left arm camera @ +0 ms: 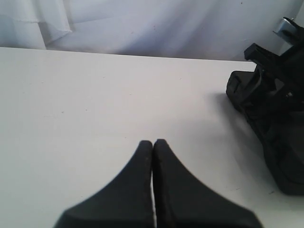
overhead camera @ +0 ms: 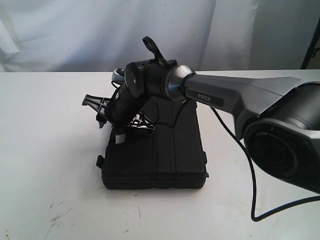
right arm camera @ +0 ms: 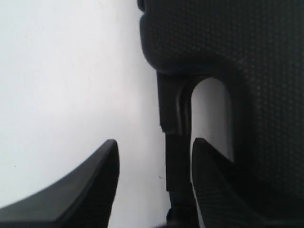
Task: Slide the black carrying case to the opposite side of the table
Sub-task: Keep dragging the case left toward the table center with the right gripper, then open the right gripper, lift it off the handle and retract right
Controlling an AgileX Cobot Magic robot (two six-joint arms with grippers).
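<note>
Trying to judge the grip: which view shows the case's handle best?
The right wrist view: the handle, close up, inside the open right tool. The exterior view shows the case, its handle mostly behind the right arm. The left wrist view catches only part of it.

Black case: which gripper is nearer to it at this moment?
Right. The right gripper is open at the case, straddling its handle. The left gripper is shut over the table, apart from the case.

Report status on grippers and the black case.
Right gripper open, astride handle of black case. Left gripper shut, apart from it. Case flat on table. No obstacle in view.
</note>
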